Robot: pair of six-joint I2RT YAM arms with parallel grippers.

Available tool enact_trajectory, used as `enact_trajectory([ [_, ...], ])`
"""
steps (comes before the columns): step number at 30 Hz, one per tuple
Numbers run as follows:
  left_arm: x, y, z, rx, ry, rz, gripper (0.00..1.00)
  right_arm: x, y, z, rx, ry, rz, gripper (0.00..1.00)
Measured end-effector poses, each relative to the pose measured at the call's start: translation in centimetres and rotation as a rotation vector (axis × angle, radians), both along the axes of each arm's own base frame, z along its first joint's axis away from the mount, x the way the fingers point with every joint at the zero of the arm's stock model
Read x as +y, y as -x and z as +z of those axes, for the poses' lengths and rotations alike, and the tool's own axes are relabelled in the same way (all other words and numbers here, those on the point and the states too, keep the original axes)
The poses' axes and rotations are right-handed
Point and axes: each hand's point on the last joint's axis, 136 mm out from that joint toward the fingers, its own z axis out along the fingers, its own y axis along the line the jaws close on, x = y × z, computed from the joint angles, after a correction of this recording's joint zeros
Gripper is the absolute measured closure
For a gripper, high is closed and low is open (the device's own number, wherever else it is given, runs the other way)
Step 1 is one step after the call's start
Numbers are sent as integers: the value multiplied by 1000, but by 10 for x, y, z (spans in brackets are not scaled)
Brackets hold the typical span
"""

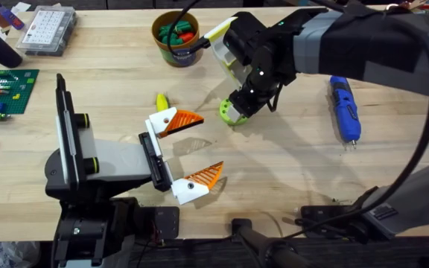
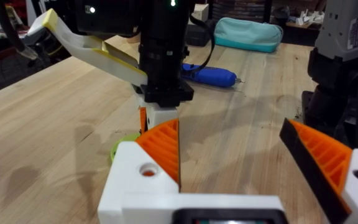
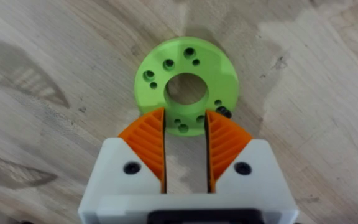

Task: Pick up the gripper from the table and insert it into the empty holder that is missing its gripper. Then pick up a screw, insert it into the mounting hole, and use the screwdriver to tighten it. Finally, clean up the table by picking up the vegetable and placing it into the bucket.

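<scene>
A flat green ring with several small holes lies on the table. My right gripper points straight down over its near rim, fingers a narrow gap apart with nothing between the pads. Overhead, that gripper sits at the ring. A small dark screw-like spot shows on the ring beside one pad. The blue screwdriver lies to the right. A yellow vegetable lies left of the ring. The bucket stands at the back. My left gripper rests wide open and empty.
The bucket holds red and green pieces. A clear compartment box and a green studded plate sit at the far left. A teal pouch lies beyond the screwdriver. Bare wood lies between the two grippers.
</scene>
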Motion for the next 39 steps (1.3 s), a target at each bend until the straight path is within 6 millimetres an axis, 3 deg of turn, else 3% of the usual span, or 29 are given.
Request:
enact_trajectory([
  [7,0,0,0,-1,0,0,13,-11,14,3,63,47,0,686],
  [18,0,0,0,-1,0,0,13,-9,3,33,11,7,-14,686],
  [27,0,0,0,-1,0,0,13,-27,-19,35,-15,-11,-93,686],
  [32,0,0,0,-1,0,0,13,-24,-24,19,6,-1,-115,686],
  [39,0,0,0,-1,0,0,13,-25,-25,11,20,5,-136,686],
])
